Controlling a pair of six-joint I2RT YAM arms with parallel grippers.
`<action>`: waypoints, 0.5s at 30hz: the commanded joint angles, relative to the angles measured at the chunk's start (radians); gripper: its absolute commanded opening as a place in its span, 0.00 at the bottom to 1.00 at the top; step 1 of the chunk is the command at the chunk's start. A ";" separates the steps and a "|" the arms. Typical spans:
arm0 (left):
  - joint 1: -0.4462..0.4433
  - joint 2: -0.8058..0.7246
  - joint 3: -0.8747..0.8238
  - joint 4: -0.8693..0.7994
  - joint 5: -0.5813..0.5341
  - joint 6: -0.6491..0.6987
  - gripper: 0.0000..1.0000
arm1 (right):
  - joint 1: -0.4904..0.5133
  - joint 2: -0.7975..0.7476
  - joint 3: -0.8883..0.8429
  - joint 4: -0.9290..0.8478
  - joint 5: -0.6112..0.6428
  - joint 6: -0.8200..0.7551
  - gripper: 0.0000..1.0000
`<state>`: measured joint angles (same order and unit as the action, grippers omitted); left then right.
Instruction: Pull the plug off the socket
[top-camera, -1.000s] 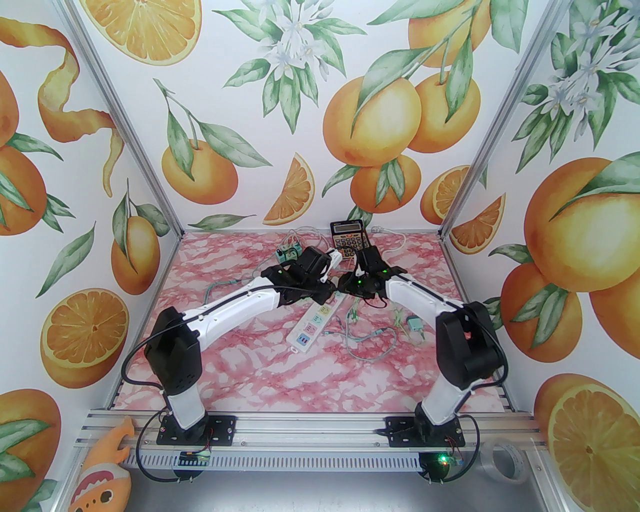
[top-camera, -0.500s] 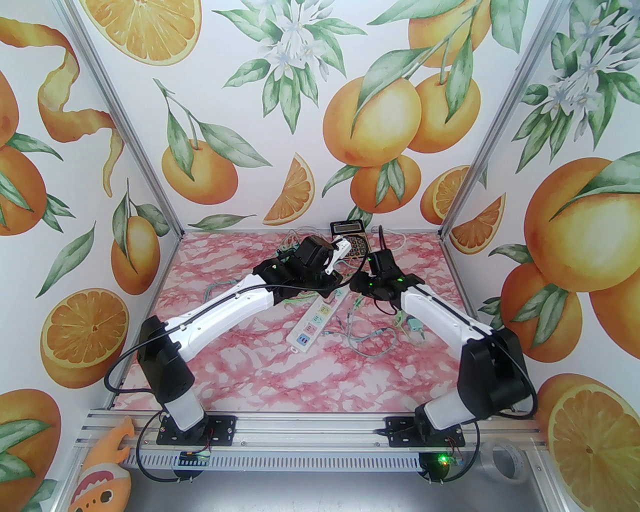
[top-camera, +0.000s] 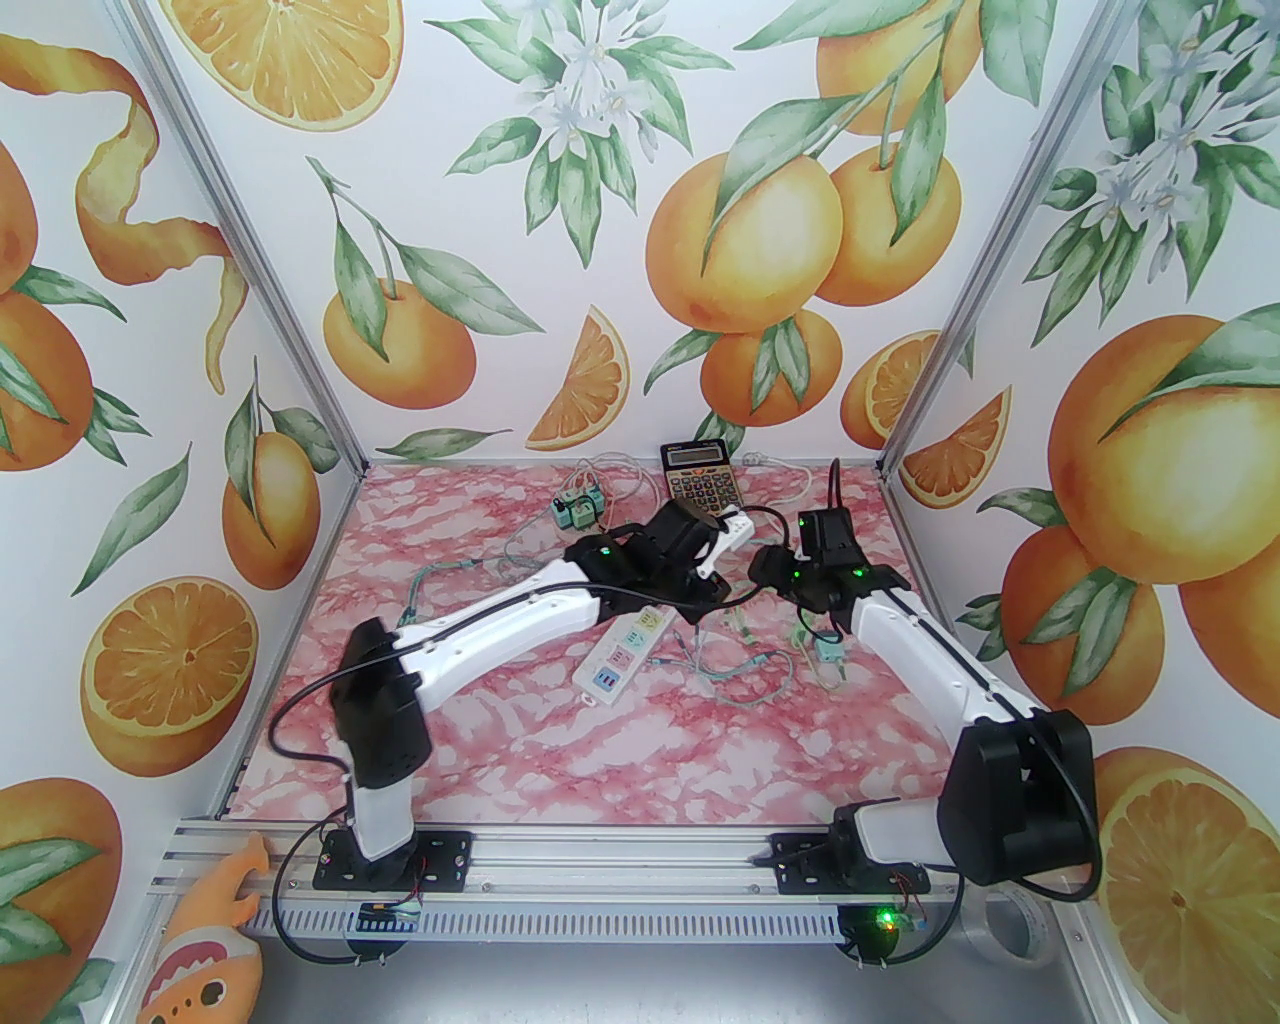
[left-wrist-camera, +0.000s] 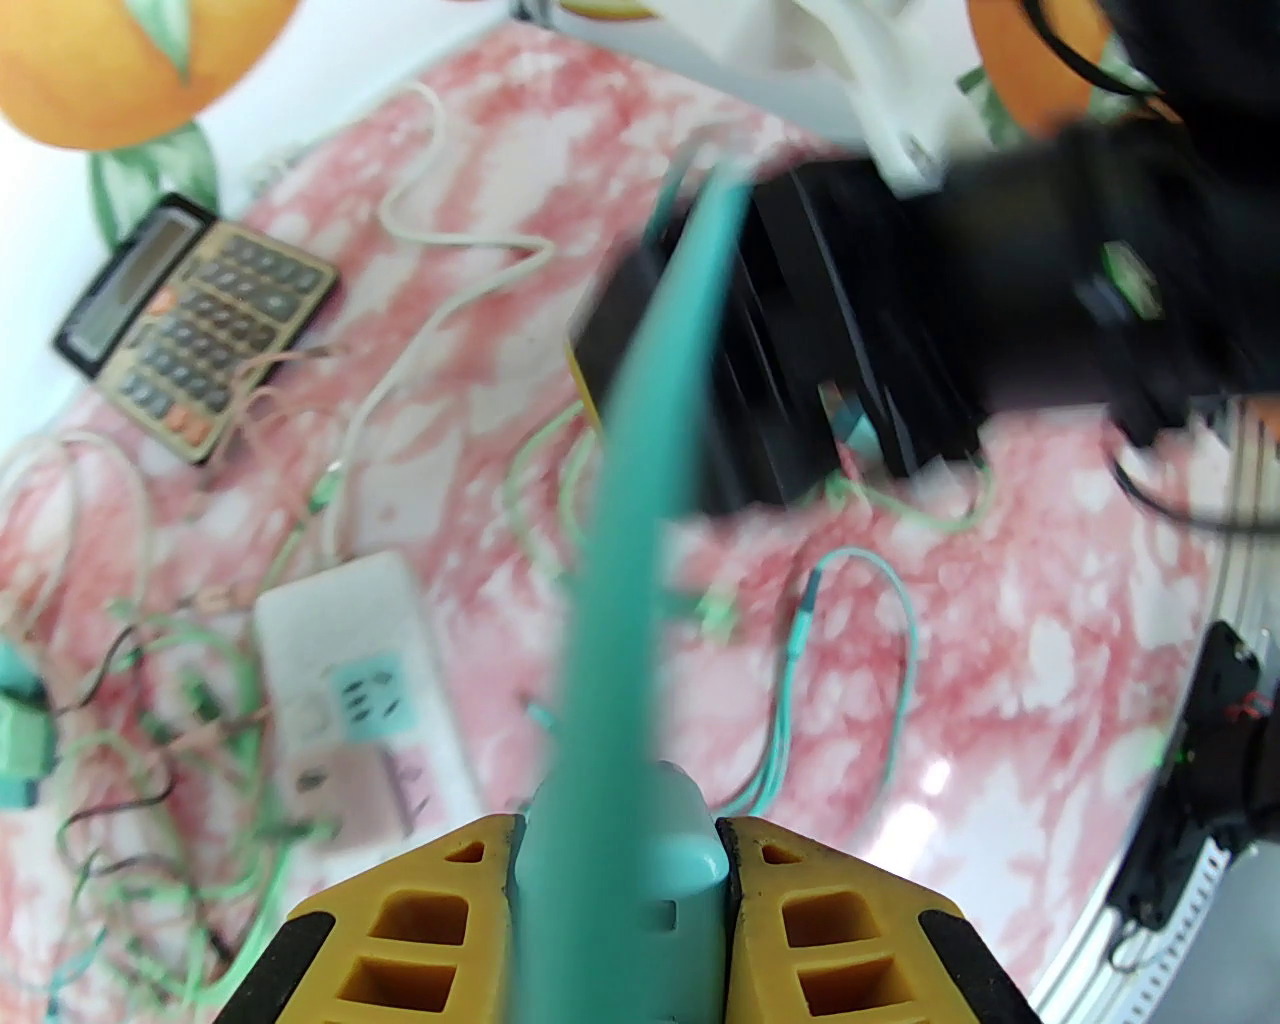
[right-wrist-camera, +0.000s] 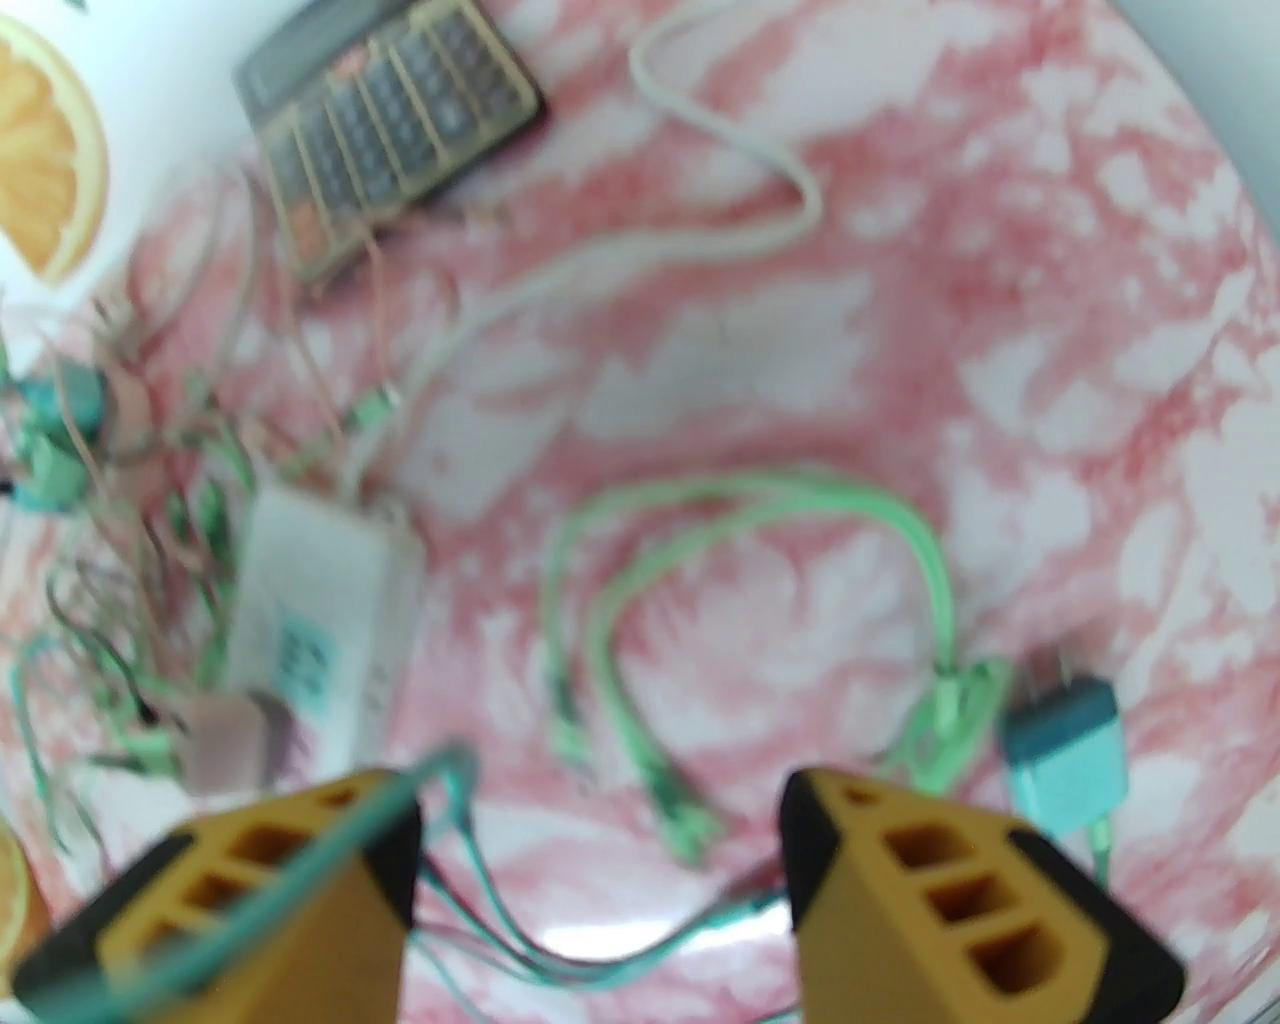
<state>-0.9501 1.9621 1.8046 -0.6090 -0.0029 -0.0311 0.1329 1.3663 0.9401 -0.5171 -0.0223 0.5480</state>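
Clamping a teal plug (left-wrist-camera: 650, 870) tight between its yellow fingers (left-wrist-camera: 420, 920), the left pincer (left-wrist-camera: 622, 840) holds it above the pink marble table (left-wrist-camera: 1000, 620). A teal cable (left-wrist-camera: 640, 450) runs straight ahead from the grip. The white socket strip (left-wrist-camera: 350, 680) lies on the table ahead and to the left of this pincer, apart from the plug. The right pincer (right-wrist-camera: 600, 800) stands wide, gripping nothing; a thin teal wire (right-wrist-camera: 300, 850) drapes over its left finger. A teal adapter (right-wrist-camera: 1065, 745) lies just beside its right finger, and a calculator (right-wrist-camera: 390, 110) sits far ahead.
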 joint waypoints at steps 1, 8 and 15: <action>-0.006 0.028 0.082 0.026 0.034 -0.005 0.07 | -0.032 -0.099 -0.052 -0.075 0.067 0.006 0.66; -0.066 0.112 0.114 -0.015 0.010 0.047 0.07 | -0.196 -0.247 -0.078 -0.204 0.183 0.033 0.71; -0.135 0.190 0.121 -0.026 -0.051 0.103 0.06 | -0.324 -0.383 -0.084 -0.239 0.209 0.052 0.73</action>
<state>-1.0641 2.1185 1.8862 -0.6262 -0.0139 0.0273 -0.1585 1.0222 0.8631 -0.7132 0.1421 0.5827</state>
